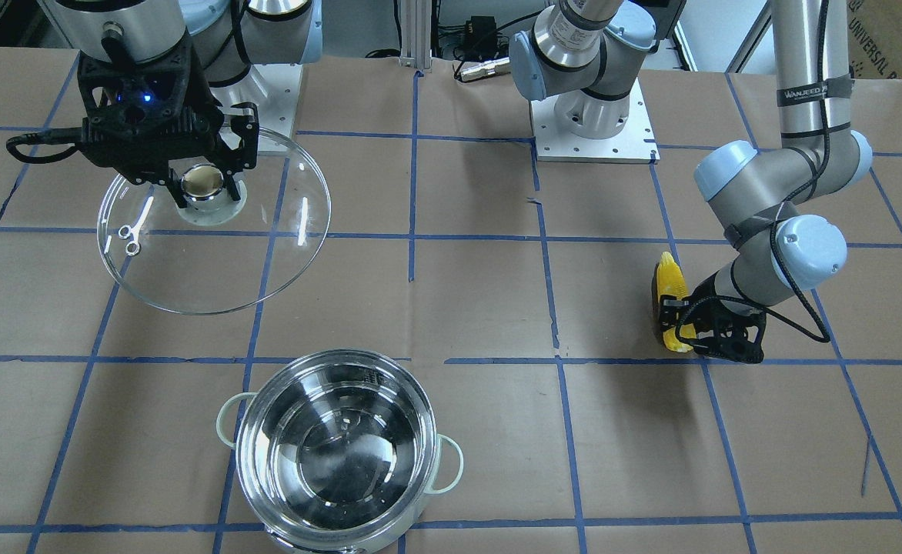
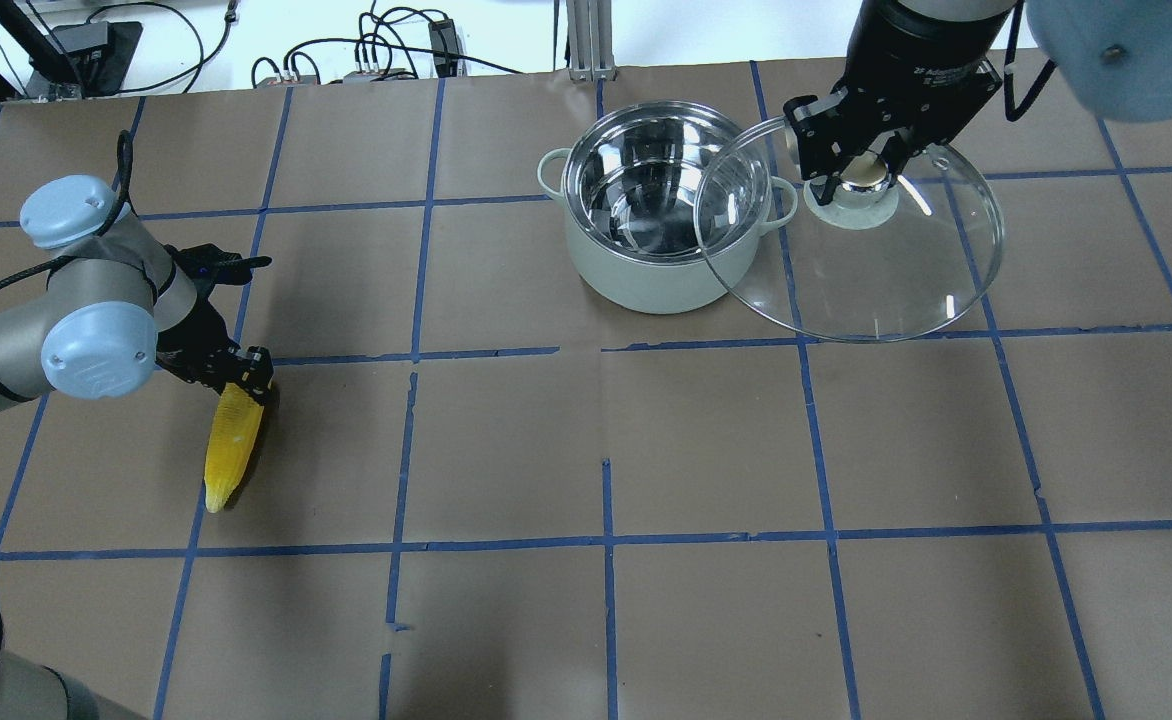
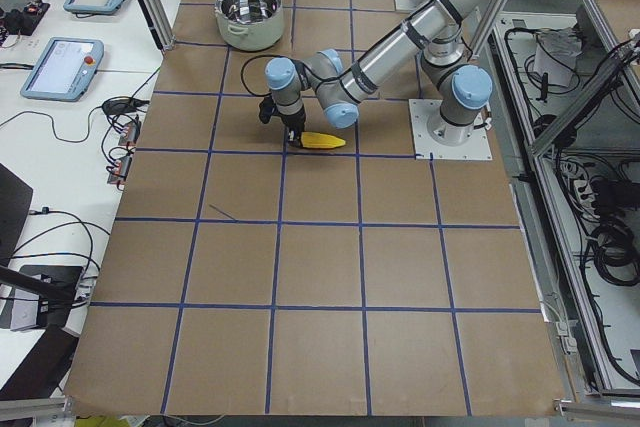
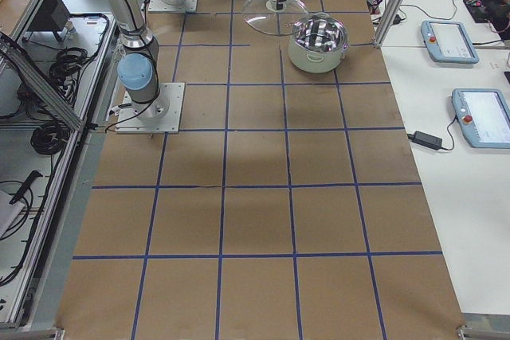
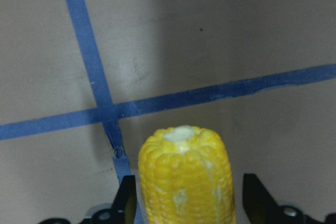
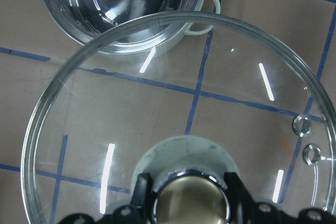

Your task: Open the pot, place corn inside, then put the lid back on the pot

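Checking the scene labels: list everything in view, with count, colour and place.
pot: 1, shiny steel with a pale green wall and handles; far side of the table, open and empty.
lid: 1, clear glass with a metal knob; off the pot, on its right, held by the knob.
corn: 1, yellow; lying on the table's left side.
table: 1, brown paper with a blue tape grid.
pendants: 2, grey-blue; on the white side bench.
left gripper: 1, black; open, fingers straddling the corn's blunt end.
right gripper: 1, black; shut on the lid's knob.
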{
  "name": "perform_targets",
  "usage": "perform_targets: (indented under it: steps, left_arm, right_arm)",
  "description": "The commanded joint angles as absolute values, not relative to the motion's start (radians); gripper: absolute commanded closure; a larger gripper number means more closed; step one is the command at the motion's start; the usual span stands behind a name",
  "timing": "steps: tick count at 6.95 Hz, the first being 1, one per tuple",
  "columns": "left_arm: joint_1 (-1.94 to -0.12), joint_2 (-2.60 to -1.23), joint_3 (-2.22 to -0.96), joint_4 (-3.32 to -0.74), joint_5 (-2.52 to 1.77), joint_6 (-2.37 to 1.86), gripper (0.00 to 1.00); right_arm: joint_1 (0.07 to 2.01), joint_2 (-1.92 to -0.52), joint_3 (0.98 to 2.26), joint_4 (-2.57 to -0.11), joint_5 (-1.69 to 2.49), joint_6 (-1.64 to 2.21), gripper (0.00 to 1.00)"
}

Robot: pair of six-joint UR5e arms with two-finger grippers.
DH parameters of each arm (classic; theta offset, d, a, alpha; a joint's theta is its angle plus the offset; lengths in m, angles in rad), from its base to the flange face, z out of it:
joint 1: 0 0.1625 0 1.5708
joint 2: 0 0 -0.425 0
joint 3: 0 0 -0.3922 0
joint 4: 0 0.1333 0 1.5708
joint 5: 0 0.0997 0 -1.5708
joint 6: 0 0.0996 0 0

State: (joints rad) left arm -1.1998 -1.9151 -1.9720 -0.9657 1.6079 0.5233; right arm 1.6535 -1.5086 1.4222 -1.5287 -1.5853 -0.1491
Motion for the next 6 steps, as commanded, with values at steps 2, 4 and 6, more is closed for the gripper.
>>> perform_targets:
  steps: [2, 4, 6]
  left_arm:
    - [-1.331, -1.853, -1.866, -1.107, 1.6, 0.275, 0.75]
    - [-1.46, -1.859, -1.69, -1.252, 1.563, 0.128, 0.75]
    - [-1.514, -1.905, -1.548, -1.289, 1.432, 0.126, 0.75]
  right_arm:
    - [1.652, -1.441, 1.365, -1.526, -1.598, -0.159, 0.91]
    - [1.655, -1.402, 1.323, -1.523, -1.618, -0.16, 0.91]
    - [1.657, -1.378, 1.31, -1.522, -1.618, -0.16, 0.91]
